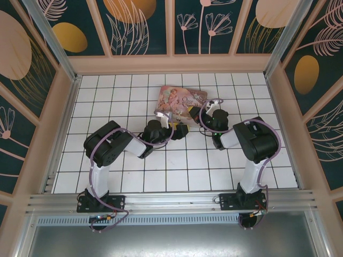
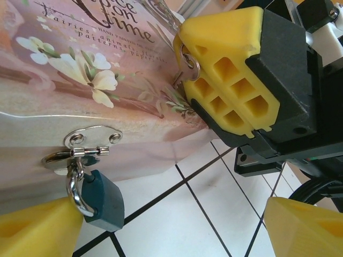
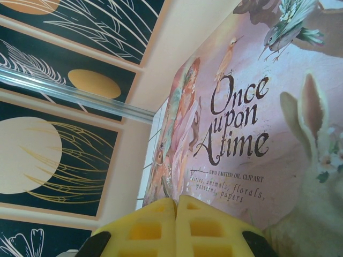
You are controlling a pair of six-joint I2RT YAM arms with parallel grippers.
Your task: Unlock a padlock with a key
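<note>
The padlock (image 2: 104,201), blue-bodied with a silvery shackle, hangs from the metal hasp (image 2: 91,140) on the side of the pink picture-printed tin box (image 2: 107,80). My left gripper (image 2: 171,227) is open; one yellow fingertip (image 2: 37,230) lies right beside the padlock and the other is well off to the right. My right gripper (image 3: 176,202) is shut. The key (image 2: 180,78) and its small ring (image 2: 190,60) stick out between its yellow fingers (image 2: 230,75), close against the box face. From above, both grippers meet at the box's (image 1: 179,100) near side.
The box stands on the white tiled floor (image 1: 177,166) towards the back middle. Patterned walls (image 1: 139,27) enclose the floor on three sides. A metal rail (image 1: 171,201) runs along the near edge by the arm bases. Bare tiles lie left, right and in front of the arms.
</note>
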